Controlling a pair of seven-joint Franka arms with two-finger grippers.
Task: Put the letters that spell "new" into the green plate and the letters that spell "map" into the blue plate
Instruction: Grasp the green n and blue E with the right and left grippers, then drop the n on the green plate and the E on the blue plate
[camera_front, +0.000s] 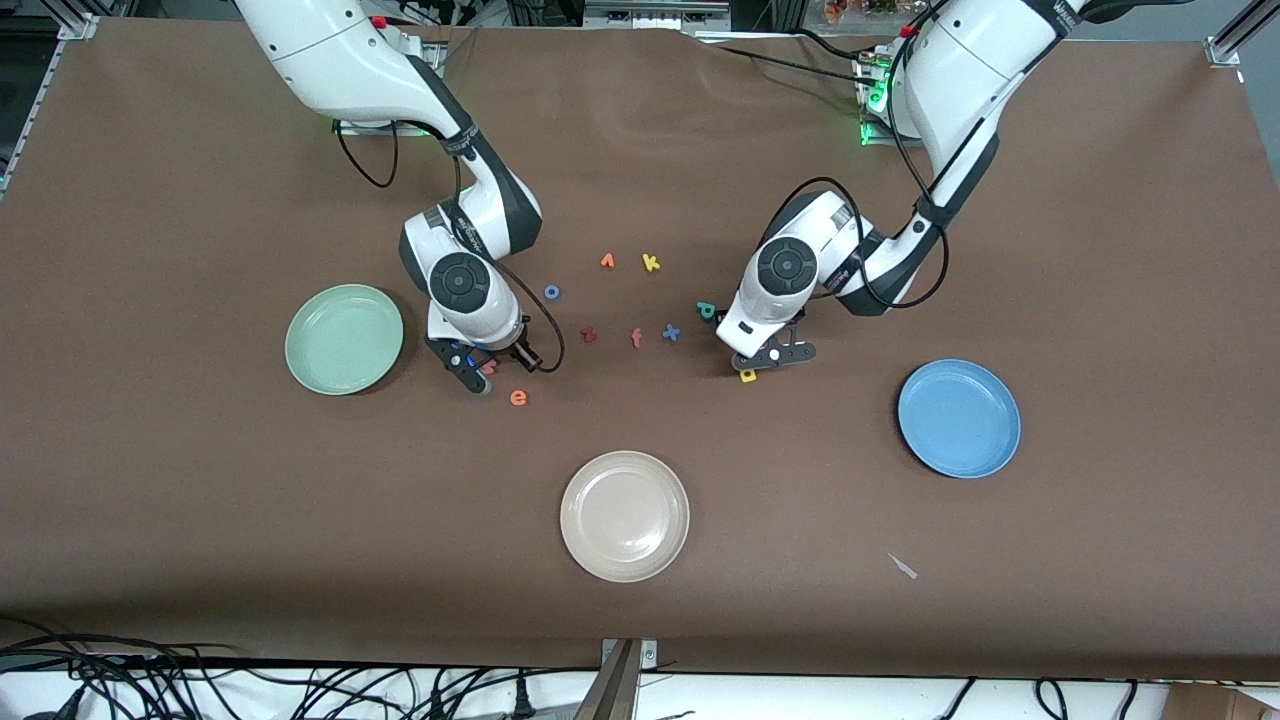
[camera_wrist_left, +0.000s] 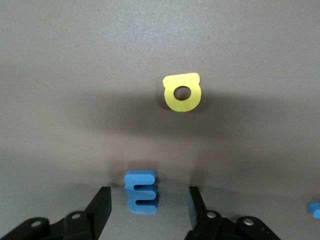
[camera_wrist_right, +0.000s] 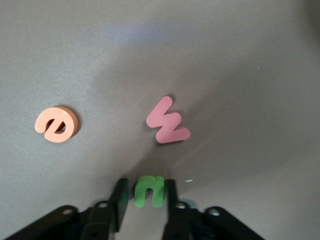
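Right end effector (camera_wrist_right: 145, 197) closing on green n (camera_wrist_right: 149, 191), tabletop level; e (camera_front: 518, 397) nearer cam, w (camera_wrist_right: 167, 121) beside. Left end effector (camera_wrist_left: 145, 207) apart, straddling blue m (camera_wrist_left: 141, 190). Recommend: lift n vertically, avoid w.

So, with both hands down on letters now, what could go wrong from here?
1. The right hand is closing on the green n at its edges; so small a piece could twist or slip out on lifting.
2. The left hand has fingers on each side of the blue m, with gaps; closing off-centre may push it away.
3. The pink w lies close to the n and may get nudged.
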